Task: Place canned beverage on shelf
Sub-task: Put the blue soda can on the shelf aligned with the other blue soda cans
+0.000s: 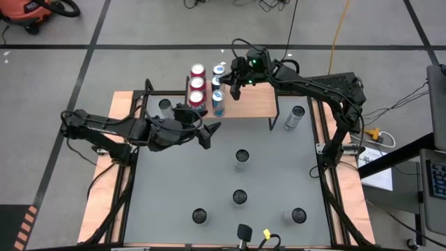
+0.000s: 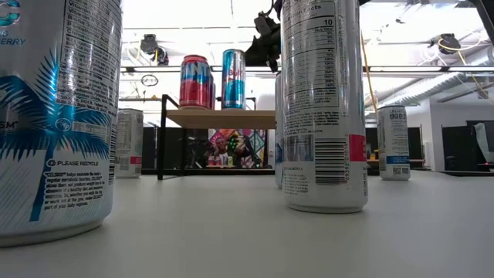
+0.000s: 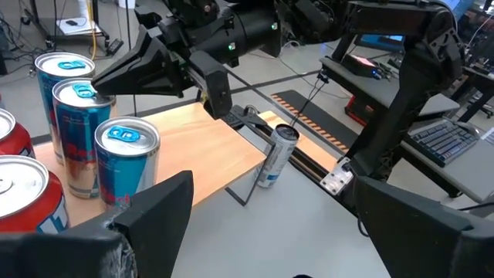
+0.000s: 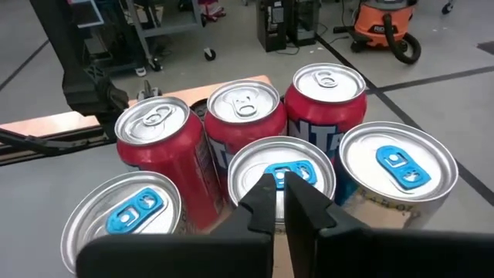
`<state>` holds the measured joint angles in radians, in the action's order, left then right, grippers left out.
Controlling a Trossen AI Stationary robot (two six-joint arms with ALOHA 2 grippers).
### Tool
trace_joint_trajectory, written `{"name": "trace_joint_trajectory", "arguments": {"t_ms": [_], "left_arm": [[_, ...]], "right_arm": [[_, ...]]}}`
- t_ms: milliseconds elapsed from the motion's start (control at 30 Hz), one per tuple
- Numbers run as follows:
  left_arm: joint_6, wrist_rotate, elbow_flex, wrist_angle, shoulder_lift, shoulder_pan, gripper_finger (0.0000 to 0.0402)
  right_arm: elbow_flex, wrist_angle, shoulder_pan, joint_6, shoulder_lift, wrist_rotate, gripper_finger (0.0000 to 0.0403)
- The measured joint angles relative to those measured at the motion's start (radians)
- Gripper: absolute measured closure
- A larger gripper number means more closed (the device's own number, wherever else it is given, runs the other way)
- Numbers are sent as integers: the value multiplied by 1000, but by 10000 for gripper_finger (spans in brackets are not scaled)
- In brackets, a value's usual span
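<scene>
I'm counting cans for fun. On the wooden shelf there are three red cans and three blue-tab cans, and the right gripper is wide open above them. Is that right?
Almost. The right gripper is not wide open. In the right wrist view its fingers are shut together, just above the middle blue-tab can. The rest holds: three red cans and three blue-tab cans stand on the shelf.

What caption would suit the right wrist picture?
Shut right gripper poised above six upright red and blue drink cans clustered on the light-brown wooden shelf.

Six cans [image 1: 206, 87] stand clustered on the shelf's [image 1: 254, 103] left end; more cans [image 1: 241, 159] dot the table [image 1: 279, 181].
</scene>
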<state>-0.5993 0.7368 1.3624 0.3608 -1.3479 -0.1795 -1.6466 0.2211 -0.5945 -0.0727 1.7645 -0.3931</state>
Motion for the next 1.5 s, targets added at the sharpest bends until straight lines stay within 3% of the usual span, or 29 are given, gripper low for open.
{"name": "trace_joint_trajectory", "arguments": {"t_ms": [367, 567, 667, 800, 967, 1133, 1267, 1500], "left_arm": [[0, 0, 0, 1, 0, 0, 43], [-17, -1, 0, 26, 0, 0, 43], [-75, -24, 0, 44, 5, 0, 43], [-75, -27, 0, 50, 10, -2, 43], [-78, -34, 0, 97, 30, 1, 43], [-111, -72, 0, 174, 76, 17, 43], [-112, -75, 0, 219, 125, 30, 43], [-99, -64, 0, 285, 178, 49, 43]], "right_arm": [[1, -36, 0, 9, -16, -3, 403], [1, -54, 0, 91, -101, -124, 403], [1, 61, 0, 101, -153, -232, 403], [0, 338, 3, -12, -206, -372, 403], [7, 645, 35, -154, -205, -473, 403], [97, 662, 96, -159, -200, -475, 403], [185, 482, 141, -73, -203, -464, 403], [289, 144, 183, 76, -200, -178, 403]]}}
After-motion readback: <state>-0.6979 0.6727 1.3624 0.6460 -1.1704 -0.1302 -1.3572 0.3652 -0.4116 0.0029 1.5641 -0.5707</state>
